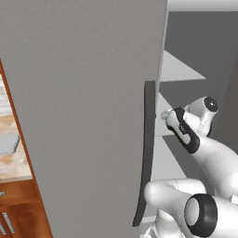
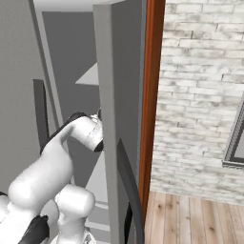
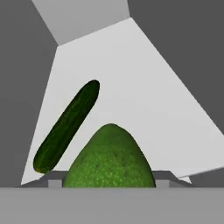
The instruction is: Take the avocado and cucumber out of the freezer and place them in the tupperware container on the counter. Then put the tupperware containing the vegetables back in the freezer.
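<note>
In the hand view a bumpy green avocado (image 3: 109,162) sits close up between my two fingertips (image 3: 54,181). My gripper (image 3: 109,181) is closed on it and holds it. Left of the avocado the dark green cucumber (image 3: 68,127) lies at a slant on a pale freezer shelf (image 3: 144,100). My arm (image 1: 186,128) reaches past the freezer's open grey door (image 1: 83,116) and its dark bar handle (image 1: 146,148), which hide the hand. The pale grey tupperware container (image 1: 7,143) rests on the marbled counter (image 1: 14,169) at the far left.
A second freezer door (image 2: 107,119) stands open at my arm's right, edged by a reddish-brown panel (image 2: 152,95). Beyond it are a white brick wall (image 2: 200,95) and a wood floor (image 2: 190,219). Wood cabinets (image 1: 23,214) sit below the counter.
</note>
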